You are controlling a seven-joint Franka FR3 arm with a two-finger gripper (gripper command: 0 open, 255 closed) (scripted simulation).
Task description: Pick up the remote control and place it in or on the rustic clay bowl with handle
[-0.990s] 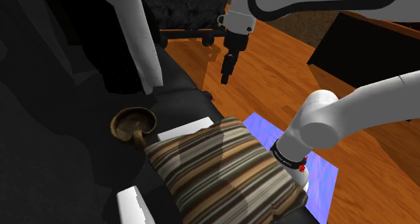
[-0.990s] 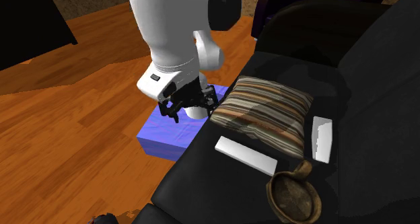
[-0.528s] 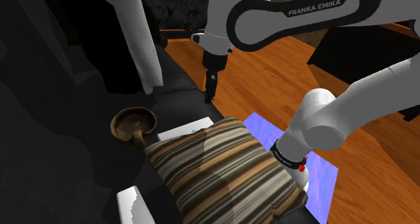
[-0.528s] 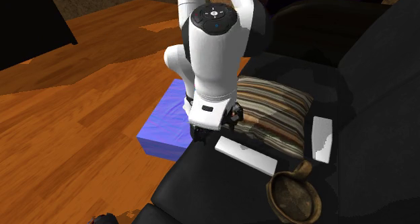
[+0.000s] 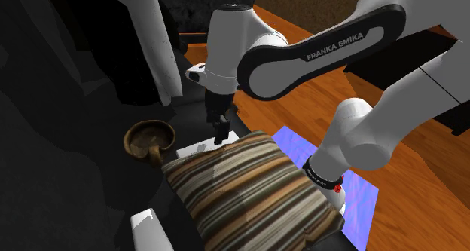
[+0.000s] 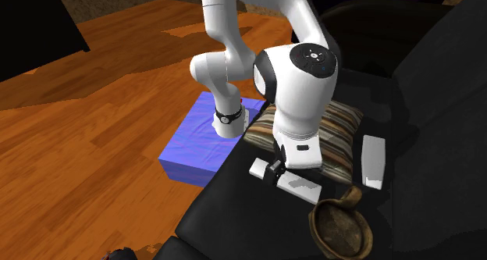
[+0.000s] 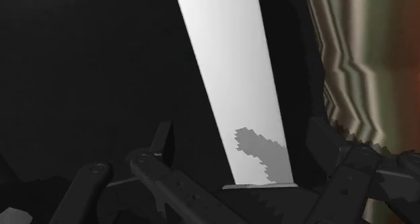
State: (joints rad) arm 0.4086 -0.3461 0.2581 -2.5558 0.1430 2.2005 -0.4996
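End effector (image 5: 220, 133) hangs over the white remote control (image 7: 229, 75), fingers apart on either side, not clamped. Remote lies flat on the black sofa (image 6: 234, 211), between striped cushion (image 5: 241, 182) and brown handled bowl (image 5: 145, 139).

The one marking that can be read is the brand name "FRANKA EMIKA". It stands in white capitals on the dark band along the arm (image 5: 337, 46), right of centre in the upper half of the shoulder view, slanting upward to the right with the link. Lower right in that view, a black ring (image 5: 322, 176) at the arm's foot carries tiny white lettering, too small to read.
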